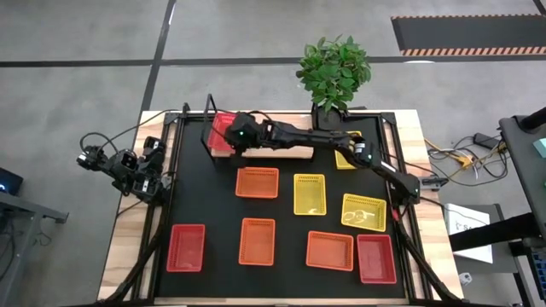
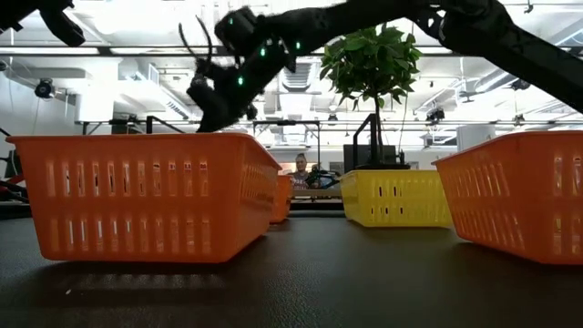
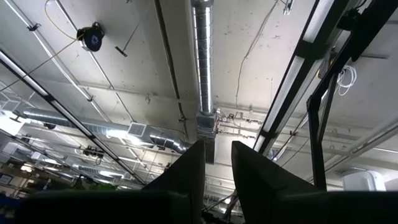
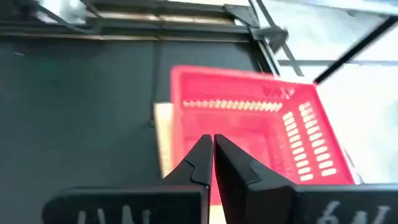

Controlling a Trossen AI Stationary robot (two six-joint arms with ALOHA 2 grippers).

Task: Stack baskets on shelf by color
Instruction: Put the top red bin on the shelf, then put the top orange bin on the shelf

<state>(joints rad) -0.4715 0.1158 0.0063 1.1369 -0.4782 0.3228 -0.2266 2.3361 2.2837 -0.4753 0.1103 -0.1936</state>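
The shelf lies at the table's far side, its black frame upright at the left end. One red basket sits on that end of the board. My right gripper reaches across from the right and hovers at the basket's right side, shut with nothing between its fingers. Loose on the black table are orange, yellow, yellow, red, orange, orange and red baskets. My left gripper is parked at the table's left edge, pointing up, open and empty. My right gripper's shut fingertips stand over the right wall of the red basket, slanting down from the table's right and near side. Whether they touch that wall I cannot tell. The basket rests flat on the shelf board.
Another yellow basket lies partly under my right arm, just right of the shelf. A potted plant stands just right of the shelf at the far edge. The rest of the shelf board to the right of the red basket is bare wood.
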